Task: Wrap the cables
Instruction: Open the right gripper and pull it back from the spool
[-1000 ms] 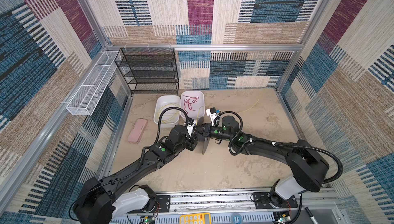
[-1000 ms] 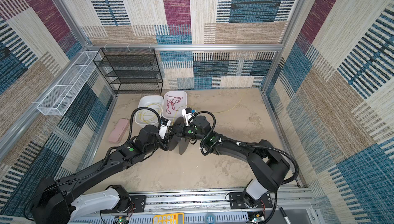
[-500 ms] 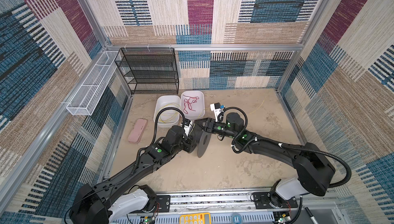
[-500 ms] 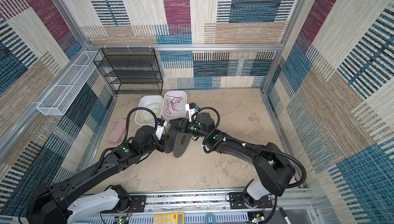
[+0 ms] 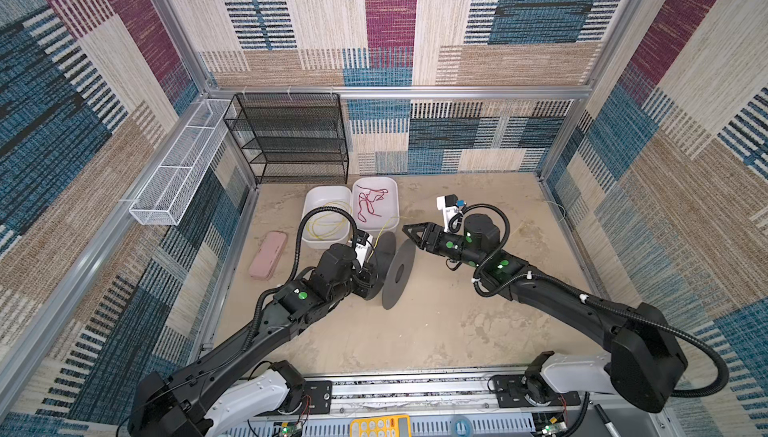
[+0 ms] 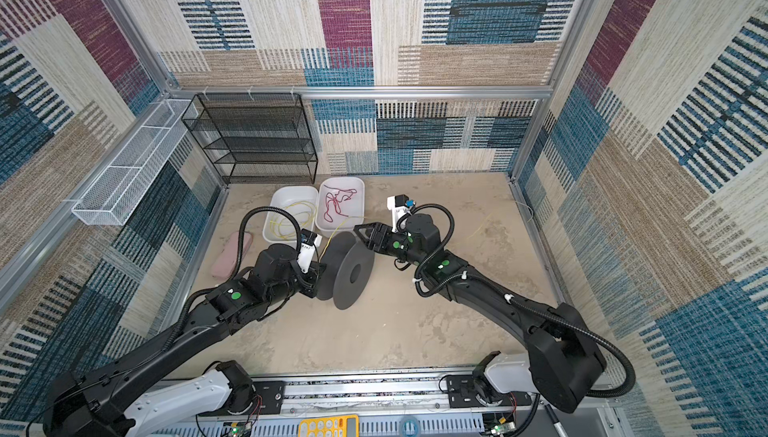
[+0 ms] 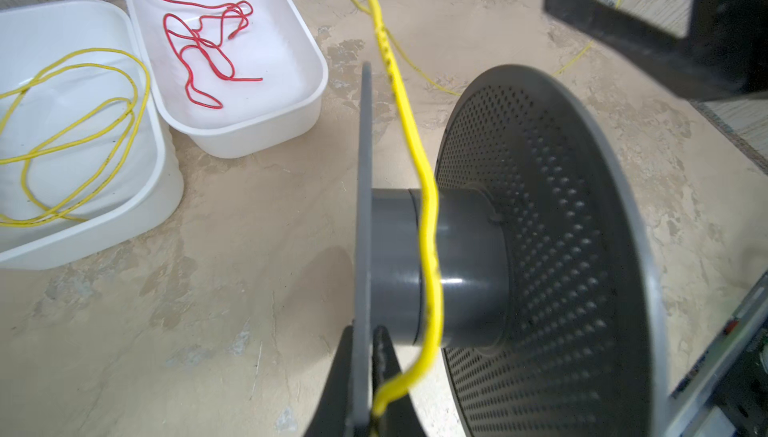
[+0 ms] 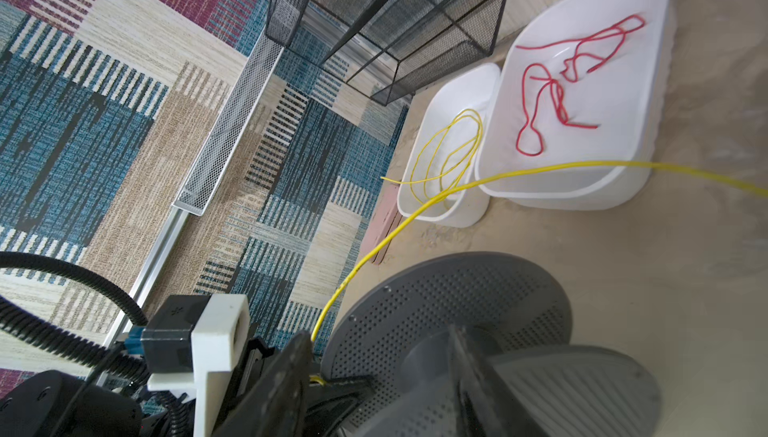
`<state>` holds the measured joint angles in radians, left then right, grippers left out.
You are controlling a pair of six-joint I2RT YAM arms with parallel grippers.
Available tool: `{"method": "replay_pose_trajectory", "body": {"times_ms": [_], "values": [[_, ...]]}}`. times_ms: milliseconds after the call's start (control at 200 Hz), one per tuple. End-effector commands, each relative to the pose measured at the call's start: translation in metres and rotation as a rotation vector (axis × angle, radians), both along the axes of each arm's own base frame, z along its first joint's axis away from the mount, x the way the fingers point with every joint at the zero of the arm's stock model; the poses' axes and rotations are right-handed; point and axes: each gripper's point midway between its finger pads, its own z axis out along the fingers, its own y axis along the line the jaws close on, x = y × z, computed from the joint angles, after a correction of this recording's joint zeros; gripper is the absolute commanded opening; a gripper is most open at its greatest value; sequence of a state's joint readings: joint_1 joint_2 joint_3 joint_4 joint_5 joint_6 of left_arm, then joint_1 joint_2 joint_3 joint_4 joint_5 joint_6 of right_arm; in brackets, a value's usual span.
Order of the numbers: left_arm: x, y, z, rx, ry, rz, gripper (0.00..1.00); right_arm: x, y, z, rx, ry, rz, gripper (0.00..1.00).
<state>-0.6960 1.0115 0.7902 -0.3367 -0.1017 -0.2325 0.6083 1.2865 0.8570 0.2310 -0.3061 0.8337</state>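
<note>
A grey spool stands on edge mid-table. My left gripper is shut on the rim of its thin flange, with the end of a yellow cable pinched against it. The cable runs over the spool's hub, past the tubs and trails off to the right across the floor. More yellow loops lie in the left white tub. My right gripper is open just right of the spool, holding nothing.
The right white tub holds a red cord. A pink case lies left of the tubs. A black wire shelf stands at the back left, and a white mesh basket hangs on the left wall.
My right gripper has opened and drawn back to the right, away from the spool. The left gripper keeps its hold, and the spool has turned and shifted slightly.
</note>
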Motion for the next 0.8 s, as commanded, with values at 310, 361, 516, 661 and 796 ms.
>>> {"method": "replay_pose_trajectory", "body": {"times_ms": [310,361,516,661,796], "values": [[0.001,0.028,0.022,0.042,-0.074,0.100,0.00,0.061,-0.209,-0.007,-0.308,-0.042,-0.586,0.66],[0.000,0.029,0.023,0.045,-0.077,0.102,0.00,0.069,-0.231,-0.012,-0.313,-0.025,-0.644,0.69],[-0.002,0.031,0.028,0.034,-0.090,0.099,0.00,0.105,-0.287,-0.033,-0.336,0.059,-0.759,0.75],[-0.003,0.030,0.029,0.019,-0.089,0.100,0.00,0.126,-0.330,-0.061,-0.349,0.169,-0.839,0.77],[-0.004,0.033,0.030,0.022,-0.096,0.107,0.00,0.125,-0.364,-0.079,-0.320,0.224,-0.903,0.78]]}}
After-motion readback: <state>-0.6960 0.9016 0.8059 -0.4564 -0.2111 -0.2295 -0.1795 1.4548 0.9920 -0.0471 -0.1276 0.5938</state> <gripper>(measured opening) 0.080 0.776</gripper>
